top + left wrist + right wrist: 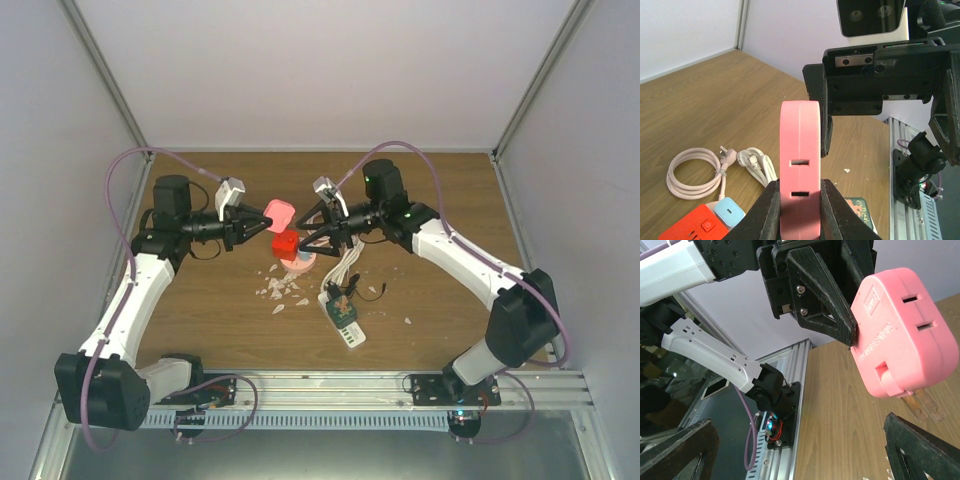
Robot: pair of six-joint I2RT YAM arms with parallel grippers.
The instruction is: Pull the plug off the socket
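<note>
The left gripper [258, 224] has its jaws clenched on a flat pink plastic plug [280, 213], held in the air with its two metal prongs bare, at about 12 o'clock from the red cube-shaped socket block [285, 245] near the middle of the brown wooden table [200, 300]. The right gripper [308, 238], its jaws released wide and holding nothing, sits at 3 o'clock of that block. A coiled white cable [347, 265] lies at 4 o'clock.
</note>
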